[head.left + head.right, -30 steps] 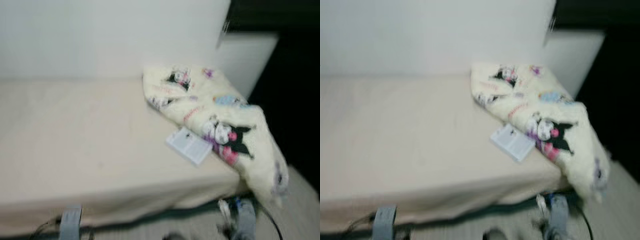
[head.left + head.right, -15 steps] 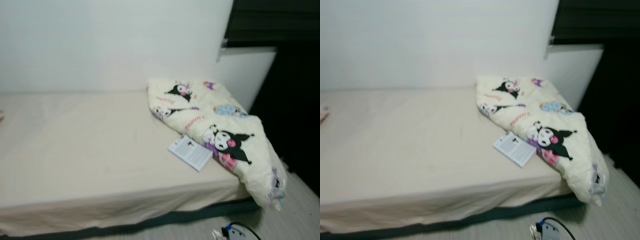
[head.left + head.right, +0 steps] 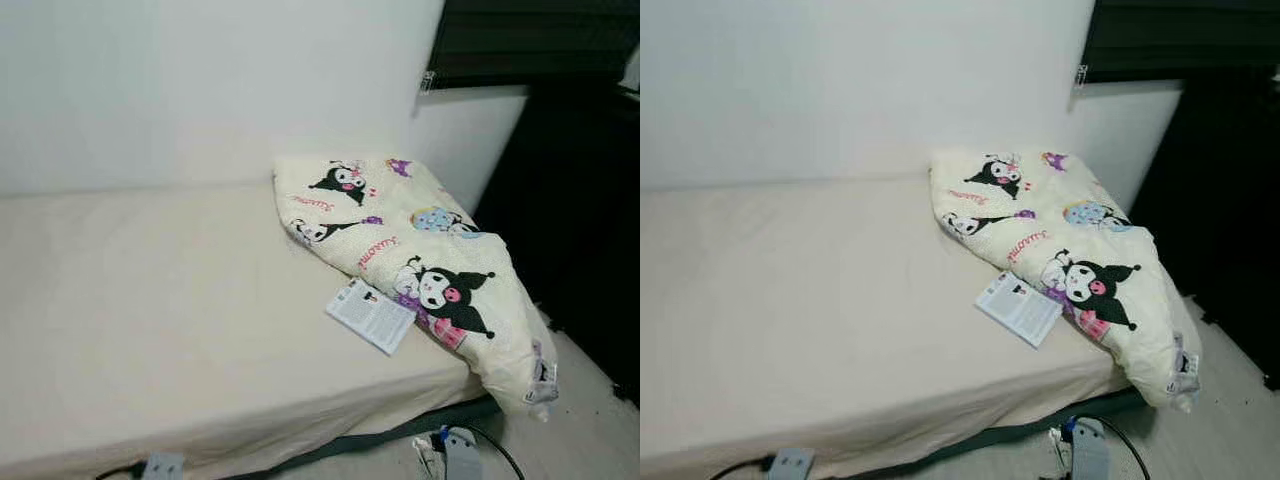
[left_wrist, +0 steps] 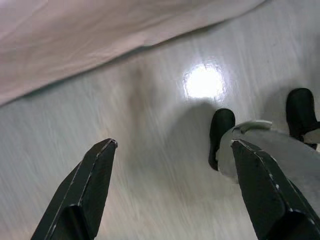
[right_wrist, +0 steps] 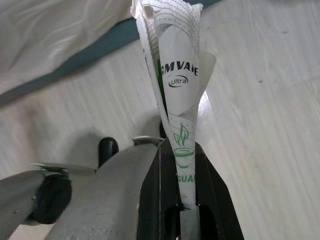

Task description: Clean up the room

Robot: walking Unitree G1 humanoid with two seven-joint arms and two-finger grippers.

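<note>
White-and-green printed paper wrapper (image 5: 176, 90), crumpled into a narrow cone, is what your right hand (image 5: 181, 165) has pinched tight btwn its two black fingers (image 5: 152, 195), low over the pale wood-look floor (image 5: 250, 130) near the dark bed base. Your left hand (image 4: 172, 165) hangs over the same floor w/ fingers spread wide, nothing btwn them; the bed's draped sheet edge sits beyond it.

Ahead of you: a low bed w/ a plain cream sheet (image 3: 150, 290) against a white wall. On its right end lies a cream fleece blanket w/ black-and-pink cartoon characters (image 3: 420, 260), bunched up, one corner hanging off the mattress toward the floor. A white printed leaflet (image 3: 370, 315) lies flat on the sheet, touching the blanket's near edge. No containers in sight that you could call out.
</note>
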